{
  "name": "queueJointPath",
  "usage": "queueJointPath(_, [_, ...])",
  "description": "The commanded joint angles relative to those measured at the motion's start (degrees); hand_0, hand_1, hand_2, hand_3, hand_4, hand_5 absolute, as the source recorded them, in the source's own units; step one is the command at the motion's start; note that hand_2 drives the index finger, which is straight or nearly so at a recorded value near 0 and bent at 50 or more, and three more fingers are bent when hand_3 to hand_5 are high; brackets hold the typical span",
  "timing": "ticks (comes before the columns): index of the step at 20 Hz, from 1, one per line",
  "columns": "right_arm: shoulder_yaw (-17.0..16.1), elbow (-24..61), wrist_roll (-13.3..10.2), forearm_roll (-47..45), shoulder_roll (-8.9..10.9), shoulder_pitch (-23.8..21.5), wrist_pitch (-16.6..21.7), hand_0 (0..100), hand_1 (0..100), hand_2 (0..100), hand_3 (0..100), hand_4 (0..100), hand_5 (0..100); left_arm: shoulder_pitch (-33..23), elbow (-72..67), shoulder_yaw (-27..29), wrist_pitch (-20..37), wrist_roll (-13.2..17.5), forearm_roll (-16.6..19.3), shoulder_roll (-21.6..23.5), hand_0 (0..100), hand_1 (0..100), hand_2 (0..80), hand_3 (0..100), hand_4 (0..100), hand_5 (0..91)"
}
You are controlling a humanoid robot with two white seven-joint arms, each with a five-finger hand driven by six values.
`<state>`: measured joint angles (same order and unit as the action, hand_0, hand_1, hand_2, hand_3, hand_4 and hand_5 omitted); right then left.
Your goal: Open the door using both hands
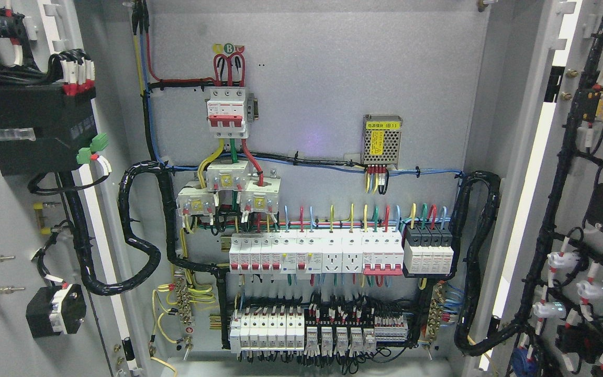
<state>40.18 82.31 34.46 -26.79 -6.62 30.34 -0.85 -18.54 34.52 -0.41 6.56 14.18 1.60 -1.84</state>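
The left door (pixel 3 209) stands swung wide open at the left edge, its inner face turned toward the camera and carrying a black box (pixel 37 125) with green plugs, bundled black wiring and a small black block (pixel 55 310) low down. A thick black cable loop (pixel 139 230) runs from that door into the cabinet. Inside, on the grey back panel (pixel 322 68), a red-handled main breaker (pixel 226 111) sits at upper left above three white transformers. To its right hangs a small meshed power supply (pixel 381 140) with a yellow label. Below, a row of white breakers (pixel 317 254) spans the middle, with a lower row of terminals beneath. The right door (pixel 584 209) is likewise open, showing wiring and white lamp backs. Neither hand of the robot is in view, so their state cannot be told.
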Motion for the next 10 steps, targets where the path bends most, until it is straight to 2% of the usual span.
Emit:
queueJointPath(1, [-6.86,5.04,-2.19,0.16,4.76,-5.37,2.07,39,0,0,0,0,0,-7.64,30.06,-9.33,4.58,0.06,0.07,5.61,0,0,0.0,0,0,0.0])
queueJointPath(4, [-8.35,7.95,-5.53,0.34,7.06,-8.53,5.93,39,0,0,0,0,0,-11.77,37.27,-10.66,10.56,-0.03,0.07,7.81,0,0,0.0,0,0,0.0])
queueJointPath(7, [-8.62,8.92,-6.24,2.00,9.34,-11.35,12.87,39,0,0,0,0,0,-15.29,43.77,-11.01,15.31,-0.03,0.07,8.95,0,0,0.0,0,0,0.0])
queueJointPath(10, [-9.67,11.63,-6.42,4.29,12.59,-15.38,18.85,39,0,0,0,0,0,-17.32,48.17,-11.27,15.85,-0.03,-0.11,9.39,0,0,0.0,0,0,0.0])
